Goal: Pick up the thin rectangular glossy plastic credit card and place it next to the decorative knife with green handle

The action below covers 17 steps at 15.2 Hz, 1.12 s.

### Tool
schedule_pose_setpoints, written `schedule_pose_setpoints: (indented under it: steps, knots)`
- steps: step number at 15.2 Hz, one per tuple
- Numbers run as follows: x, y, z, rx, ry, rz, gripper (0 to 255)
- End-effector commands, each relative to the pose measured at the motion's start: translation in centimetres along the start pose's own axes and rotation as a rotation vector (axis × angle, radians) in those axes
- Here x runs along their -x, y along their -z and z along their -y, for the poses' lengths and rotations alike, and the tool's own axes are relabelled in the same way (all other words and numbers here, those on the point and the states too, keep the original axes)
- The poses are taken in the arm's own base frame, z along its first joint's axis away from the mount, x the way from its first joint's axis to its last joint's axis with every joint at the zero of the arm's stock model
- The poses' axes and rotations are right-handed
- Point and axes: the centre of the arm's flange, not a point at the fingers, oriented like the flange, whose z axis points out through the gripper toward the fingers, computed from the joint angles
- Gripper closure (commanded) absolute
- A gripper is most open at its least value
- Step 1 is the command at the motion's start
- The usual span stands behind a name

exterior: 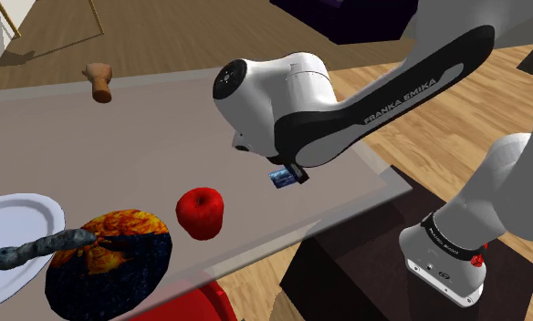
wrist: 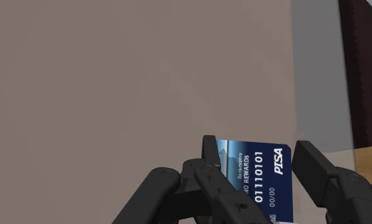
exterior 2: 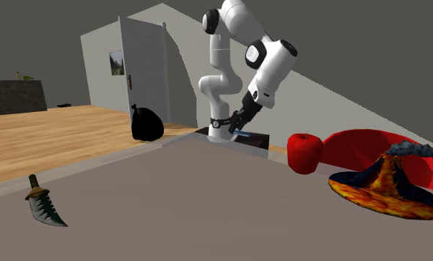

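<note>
**Q.** What state is the claw in?

**A.** The claw (wrist: pixel 255 159) is clenched on the credit card (wrist: pixel 260 181). The card is blue with white print and lies roughly flat between the two black fingers (wrist: pixel 312 165). It appears to be lifted clear of the grey bench (exterior: pixel 119 146).

**Q.** Where do the task's things lie, taking the red apple as landmark?

**A.** In the shoulder view the card is near the apple (exterior: pixel 201 212), to its right and slightly beyond it, toward the bench edge by the stand. The decorative knife (exterior 2: pixel 43 203) lies flat on the bench, well apart from the apple. In the second exterior view it is far to the apple's left. A model volcano sits just beside the apple, on its left in the shoulder view.

**Q.** Which step is in hand, and how is it done well?

**A.** By judgement this is the carry, since the card is grasped but not yet delivered.
- A thin card pinched by its edges can pivot or slip, so the grip should stay firm and the travel smooth.
- The wrist should not swing sharply.
- The path should pass above or beyond the apple, on the side away from the volcano.
- Near the knife, the card should come down beside the blade, not over it.
- It should be nearly on the bench before the fingers part, so that it settles close by and does not skid.
</note>
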Motion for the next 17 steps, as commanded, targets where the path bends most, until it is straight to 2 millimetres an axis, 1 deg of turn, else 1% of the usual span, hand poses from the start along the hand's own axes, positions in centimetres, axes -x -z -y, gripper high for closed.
schedule_pose_setpoints:
  steps: [1,17]
  knots:
    - [0.9,-0.6,-2.0,0.0,0.0,0.001,255]
    - [9.0,-5.7,-20.9,0.0,0.0,0.001,255]
